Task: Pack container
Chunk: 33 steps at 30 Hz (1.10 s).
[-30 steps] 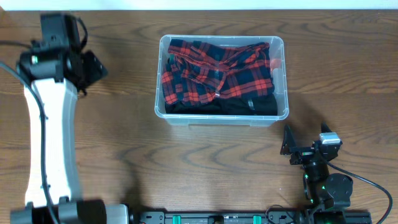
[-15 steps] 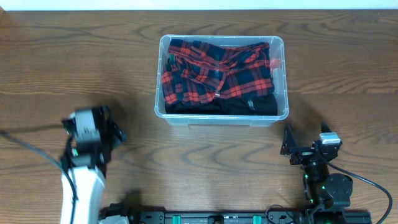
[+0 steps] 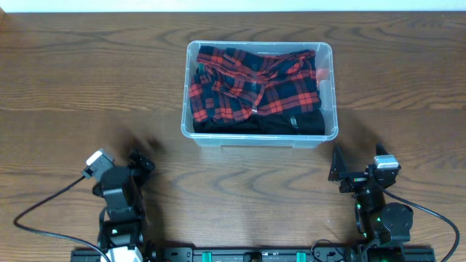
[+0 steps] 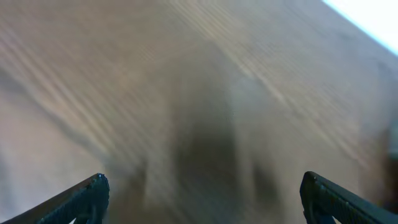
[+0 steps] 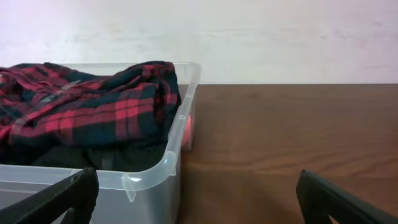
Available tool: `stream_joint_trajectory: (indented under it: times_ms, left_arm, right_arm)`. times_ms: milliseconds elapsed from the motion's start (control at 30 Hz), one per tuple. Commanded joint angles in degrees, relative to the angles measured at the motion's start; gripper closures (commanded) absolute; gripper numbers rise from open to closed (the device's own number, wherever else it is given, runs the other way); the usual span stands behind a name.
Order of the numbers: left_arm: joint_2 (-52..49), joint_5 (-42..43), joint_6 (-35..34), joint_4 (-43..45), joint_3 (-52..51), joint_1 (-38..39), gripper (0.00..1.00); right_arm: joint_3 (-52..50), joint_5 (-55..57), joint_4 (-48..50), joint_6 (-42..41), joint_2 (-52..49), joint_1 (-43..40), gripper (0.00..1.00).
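my left gripper [image 4: 202,199] and right gripper [image 3: 357,156] hung wide open and empty by the near edge of the table [image 3: 73,87] — parked clear, i judged, because the container [image 3: 258,138], at far centre, already held a plaid shirt [image 3: 251,84].

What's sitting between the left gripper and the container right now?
Nothing. The overhead view shows only bare wooden table between the left gripper and the container. The left wrist view is too blurred to add anything.

Left gripper [image 4: 204,186], right gripper [image 5: 196,193] spread wide
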<state>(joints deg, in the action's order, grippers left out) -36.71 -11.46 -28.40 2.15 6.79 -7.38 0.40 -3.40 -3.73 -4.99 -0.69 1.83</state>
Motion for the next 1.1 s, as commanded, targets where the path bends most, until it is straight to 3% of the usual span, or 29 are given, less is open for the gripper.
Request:
stream_joint_trajectory:
  times_ms: [0, 267, 500, 700, 1067]
  left_arm:
    - [2.16, 2.58, 2.93, 3.13, -2.99, 0.07, 0.02]
    - [7.21, 3.67, 6.54, 2.54, -6.56, 0.09, 0.02]
    - [12.24, 9.57, 22.05, -0.15, -6.56, 0.13, 0.02]
    - [18.84, 9.60, 24.46, -6.25, -6.56, 0.31, 0.02]
    - [28.79, 9.51, 36.50, -6.23, -6.56, 6.67, 0.02]
  right_arm:
    - [-0.09, 0.00, -0.20, -0.52, 0.37, -0.52, 0.01]
    - [-0.09, 0.00, -0.20, -0.52, 0.37, -0.52, 0.01]
    - [-0.09, 0.00, -0.20, -0.52, 0.37, -0.52, 0.01]
    - [-0.09, 0.00, -0.20, -0.52, 0.37, -0.52, 0.01]
    - [-0.09, 0.00, -0.20, -0.52, 0.37, -0.52, 0.01]
